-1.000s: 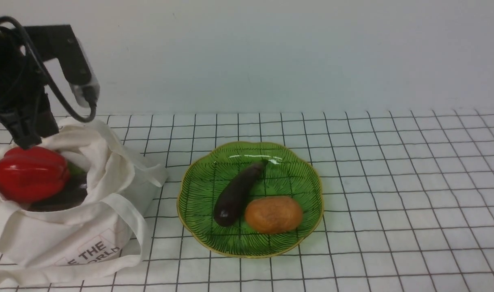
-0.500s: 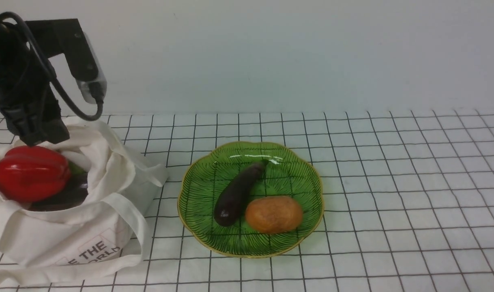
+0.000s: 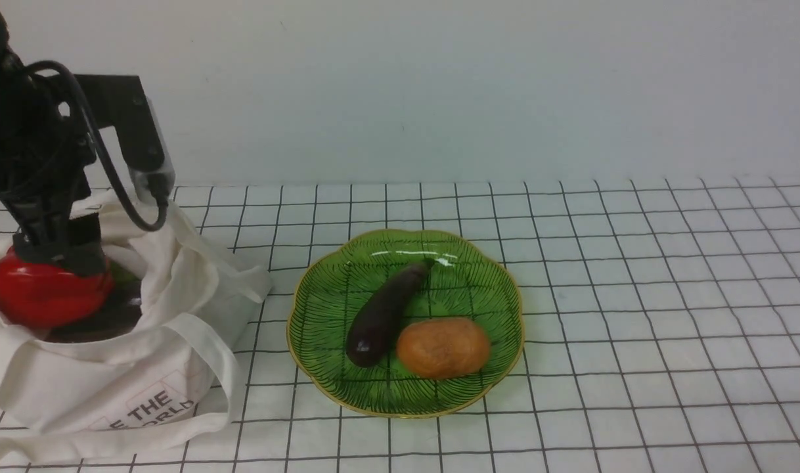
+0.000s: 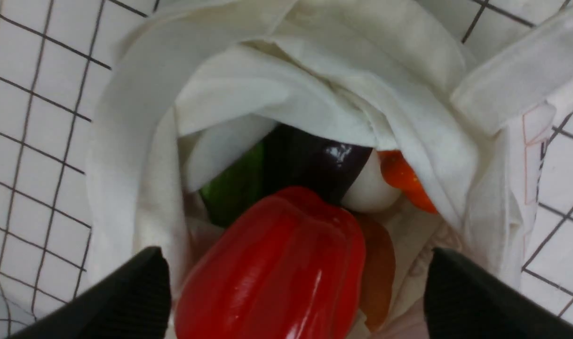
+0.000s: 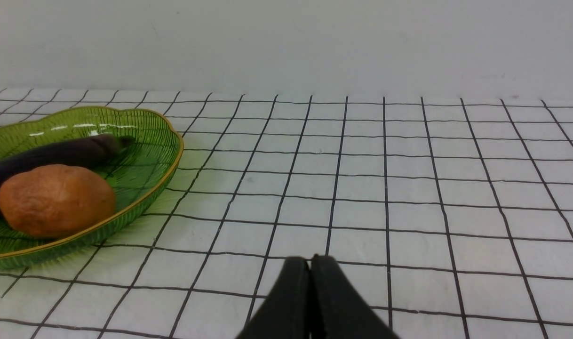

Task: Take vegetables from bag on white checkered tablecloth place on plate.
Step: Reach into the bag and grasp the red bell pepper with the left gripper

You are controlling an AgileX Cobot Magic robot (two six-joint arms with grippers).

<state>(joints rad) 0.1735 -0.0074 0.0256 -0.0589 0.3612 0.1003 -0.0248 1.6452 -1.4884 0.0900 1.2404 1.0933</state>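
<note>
Red bell pepper lies inside the open bag, which sits at the left side of the white checkered tablecloth. The left gripper hangs just above the pepper, its jaws spread wide on both sides and pinching nothing. The right gripper is low over the cloth, fingers pressed together. On the plate lie an eggplant and a potato.

- A plain, pale grey-white wall fills the whole background, smooth and uniform in tone.
- Its lower edge runs straight and level across the front view.
- The light is soft and even, giving the wall a faint cool, bluish cast.
</note>
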